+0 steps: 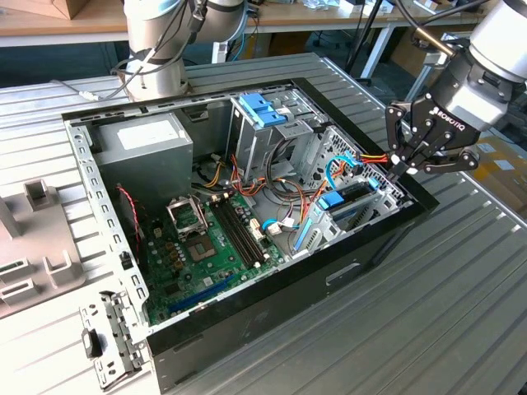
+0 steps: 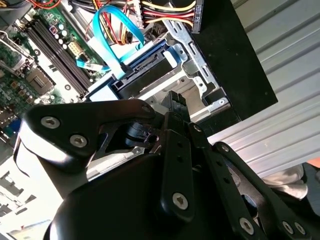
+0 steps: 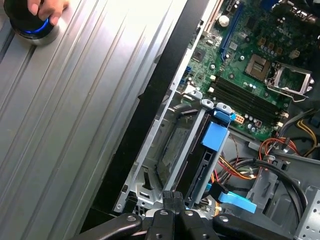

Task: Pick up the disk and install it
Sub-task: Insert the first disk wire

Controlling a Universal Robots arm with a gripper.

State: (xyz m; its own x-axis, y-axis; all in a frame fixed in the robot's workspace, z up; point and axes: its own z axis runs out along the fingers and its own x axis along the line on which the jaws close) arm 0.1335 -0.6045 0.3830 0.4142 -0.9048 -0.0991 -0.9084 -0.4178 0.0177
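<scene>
Gripper sits at the open computer case's edge on the exterior view's right, over the drive cage; fingers together at the tips, clamped on nothing visible. Disk looks already seated on edge in the cage bay in the first wrist view, light-blue tab on its side, blue cable plugged in near it in the second wrist view; motherboard lies mid-case, grey power supply at the far corner; case rests on the ribbed metal table.
</scene>
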